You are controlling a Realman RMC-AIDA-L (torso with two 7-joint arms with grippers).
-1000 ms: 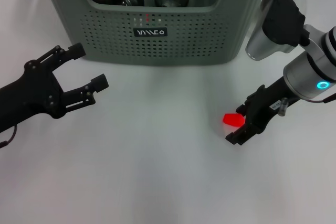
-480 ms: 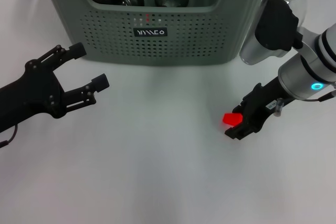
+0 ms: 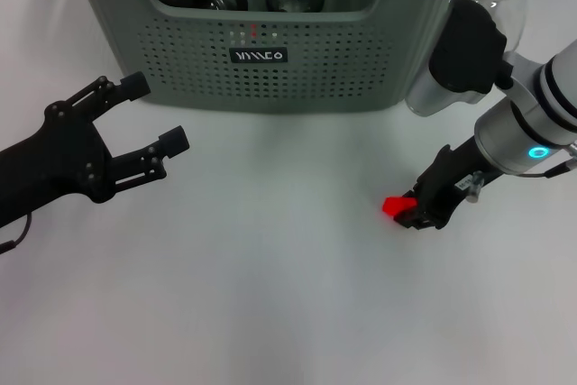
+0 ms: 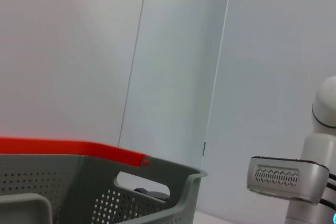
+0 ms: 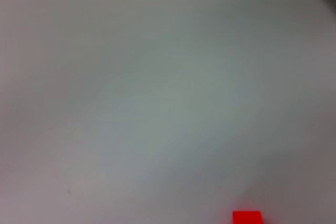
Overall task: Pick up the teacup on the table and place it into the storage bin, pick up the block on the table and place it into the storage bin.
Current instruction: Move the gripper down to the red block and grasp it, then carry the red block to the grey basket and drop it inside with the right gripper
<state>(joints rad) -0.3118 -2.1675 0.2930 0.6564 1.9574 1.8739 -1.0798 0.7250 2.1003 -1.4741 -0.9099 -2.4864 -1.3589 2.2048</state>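
Since a moment ago the right gripper [image 3: 416, 212] has slid in against the red block [image 3: 395, 206] on the table [image 3: 270, 295], fingers apparently pinching it though I cannot tell for sure, so it should confirm a centred hold before lifting toward the storage bin [image 3: 261, 69], while the left gripper [image 3: 153, 114] hangs spread open.

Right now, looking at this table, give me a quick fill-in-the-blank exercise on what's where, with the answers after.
1. The small block by the right pincer is coloured ____.
2. The storage bin has a black label with ____ lettering.
3. The left pincer hangs over the table with its fingers ____.
4. The block lies on the ____, not in the storage bin.

Missing words: red; white; open; table
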